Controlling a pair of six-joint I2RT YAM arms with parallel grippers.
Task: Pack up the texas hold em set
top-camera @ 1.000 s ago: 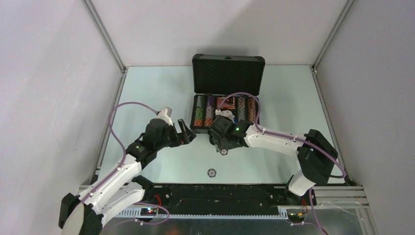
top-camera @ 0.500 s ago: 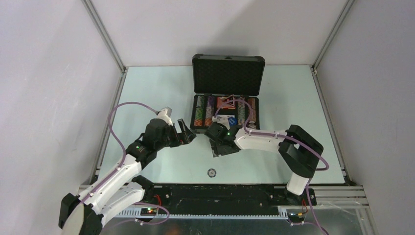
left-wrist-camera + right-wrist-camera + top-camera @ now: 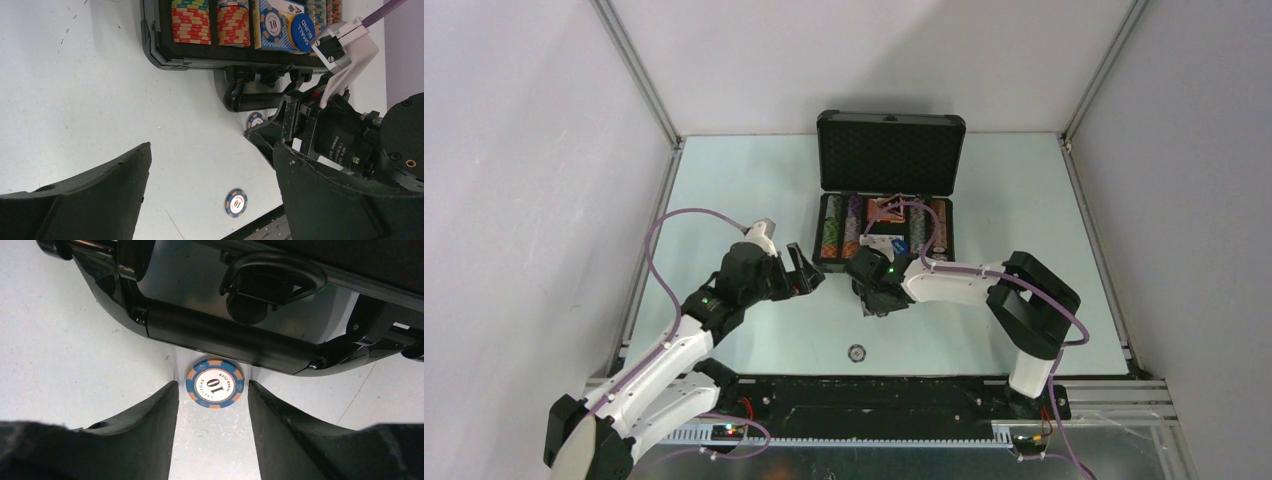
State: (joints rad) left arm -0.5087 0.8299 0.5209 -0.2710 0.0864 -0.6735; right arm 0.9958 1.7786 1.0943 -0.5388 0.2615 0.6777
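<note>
Black hard briefcase (image 3: 889, 160) open on desk (image 3: 724, 200), chip rows (image 3: 191, 22) packed. Blue-orange round chip (image 3: 215, 385) loose by its handle (image 3: 225, 337), between released jaws of right gripper (image 3: 211, 386), ungrasped. Second such chip (image 3: 857, 352) farther from briefcase; left gripper (image 3: 212, 147) jaws released, empty.

Between the fingertips of my right gripper (image 3: 211, 394), the blue-and-orange round poker chip (image 3: 215, 386) reads "10" and "LAS VEGAS". Well ahead of my left gripper (image 3: 212, 149) I read "SMALL BLIND" on a round blue plastic button (image 3: 303, 33), and "A" on the blue printed rectangular card (image 3: 272, 25) box beside it, and "10" on a round blue-and-orange chip on that box.
</note>
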